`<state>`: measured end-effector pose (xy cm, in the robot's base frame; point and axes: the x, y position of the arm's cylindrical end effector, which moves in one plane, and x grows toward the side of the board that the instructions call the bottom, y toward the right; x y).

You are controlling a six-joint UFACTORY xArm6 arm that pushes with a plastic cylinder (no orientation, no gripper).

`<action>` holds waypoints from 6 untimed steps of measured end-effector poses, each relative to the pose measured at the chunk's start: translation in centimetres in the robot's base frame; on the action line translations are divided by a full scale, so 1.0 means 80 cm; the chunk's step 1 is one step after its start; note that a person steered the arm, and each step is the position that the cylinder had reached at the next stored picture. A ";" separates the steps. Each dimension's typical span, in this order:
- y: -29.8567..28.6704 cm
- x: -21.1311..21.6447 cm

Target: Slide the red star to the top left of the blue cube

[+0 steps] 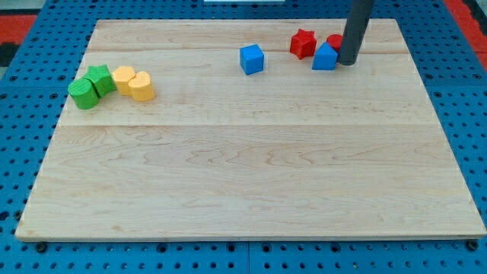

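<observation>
camera view: my tip point(348, 62) down at bench point(251, 175) top right, touching second blue block point(325, 57). red star point(303, 43) just left, blue cube point(252, 58) farther left. no end effector state to tell.

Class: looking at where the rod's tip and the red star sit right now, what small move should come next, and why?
Probably lift nothing, just slide my tip around the second blue block to the view's right of the red star. The blue cube lies to the star's left, so the push must go leftward.
</observation>
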<state>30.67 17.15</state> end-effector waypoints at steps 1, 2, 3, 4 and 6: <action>0.000 -0.032; 0.021 0.014; 0.025 -0.003; 0.061 -0.042; -0.068 -0.064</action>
